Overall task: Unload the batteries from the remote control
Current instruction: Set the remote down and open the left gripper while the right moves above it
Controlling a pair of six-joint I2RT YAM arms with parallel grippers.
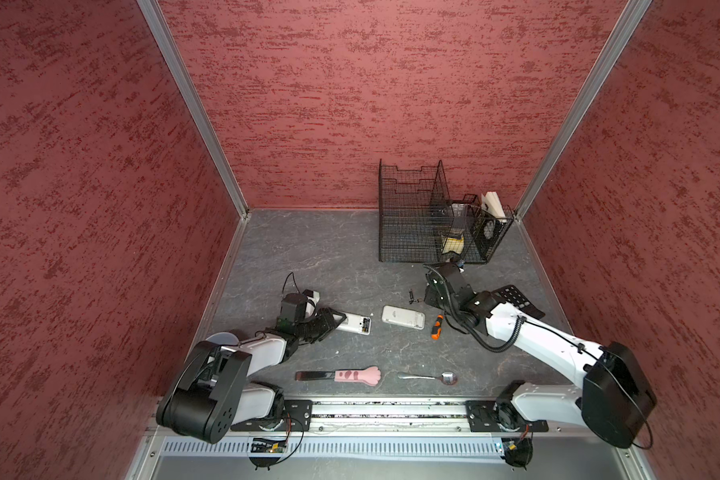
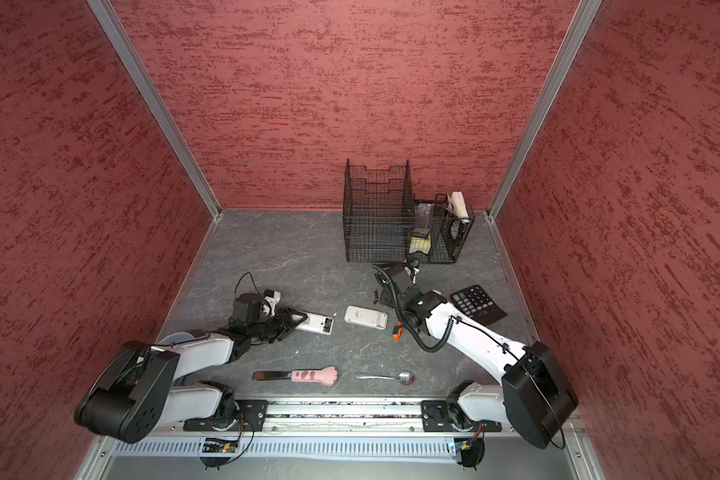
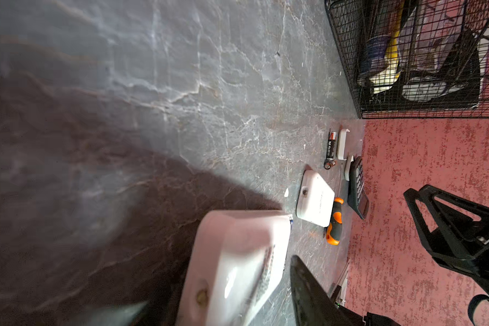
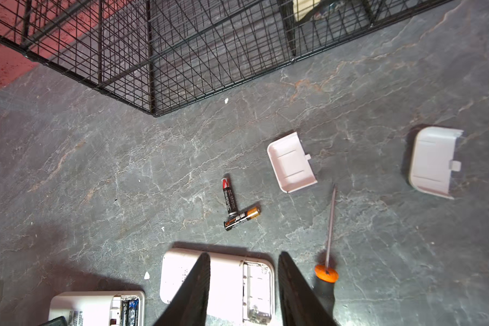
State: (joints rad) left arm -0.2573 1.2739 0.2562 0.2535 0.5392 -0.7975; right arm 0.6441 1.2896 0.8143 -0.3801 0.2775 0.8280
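Right wrist view has two loose batteries on the grey table [image 4: 96,183], touching at one end to form a V: a black one with a red mark [image 4: 228,196] and a black-and-gold one [image 4: 242,218]. Two more batteries [image 4: 129,309] sit side by side in the uncovered bay of the left remote [image 4: 82,307], which lies back up left of the table's middle.

The left claw [image 1: 339,322] is turned on its side, low over the table. Its jaws are parted around the end of that remote away from the bay. In the left wrist view one finger [image 3: 308,290] stands clear of the casing, so the claw is open, not clamped on it.

A second remote [image 4: 223,282] lies back up to the right of the first one, its bay uncovered and white inside. The right claw [image 4: 244,254] hovers above it with jaws apart, gripping nothing.

Two white covers lie inner side up beyond the loose batteries, one near them [image 4: 292,162] and one well apart [image 4: 432,162]. An orange-handled screwdriver [image 4: 326,275] lies just beside the second remote, its shaft pointing towards the nearer cover.

In a top view a calculator [image 1: 520,301] lies partly under the right arm, and a wire basket [image 1: 412,216] stands at the back. A pink paw-handled tool [image 1: 341,375] and a spoon [image 1: 429,377] lie near the front edge.
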